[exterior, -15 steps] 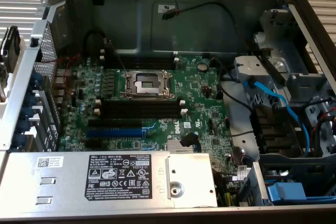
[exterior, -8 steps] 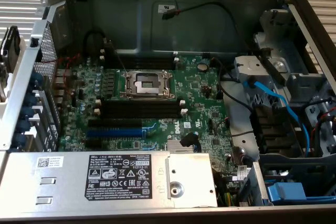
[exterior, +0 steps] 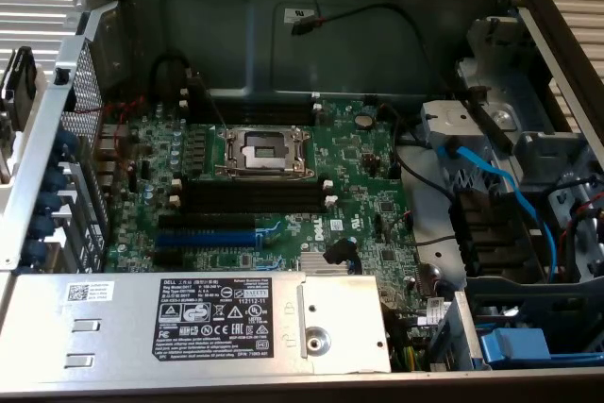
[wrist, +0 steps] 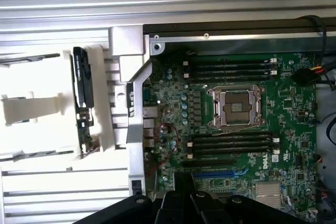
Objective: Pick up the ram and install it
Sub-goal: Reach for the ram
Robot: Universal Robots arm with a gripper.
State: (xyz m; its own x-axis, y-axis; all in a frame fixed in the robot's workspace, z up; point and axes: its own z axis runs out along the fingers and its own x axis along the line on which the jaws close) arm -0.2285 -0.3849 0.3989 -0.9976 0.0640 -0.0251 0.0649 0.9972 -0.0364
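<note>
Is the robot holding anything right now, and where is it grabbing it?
Nothing seems held. The ram sits in its white holder outside the computer case, away from the gripper.

Open above board [exterior: 368, 197]; hemmed by case wall [exterior: 236, 35], power supply [exterior: 123, 313], and blue cable [exterior: 505, 186] at exterior view's right. Outside case, tight beside ram [wrist: 83, 85] in white holder [wrist: 105, 106].

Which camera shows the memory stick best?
The wrist view: the ram stands in a white holder outside the computer case, seen along its length. The exterior view catches a dark sliver at its left edge.
</note>
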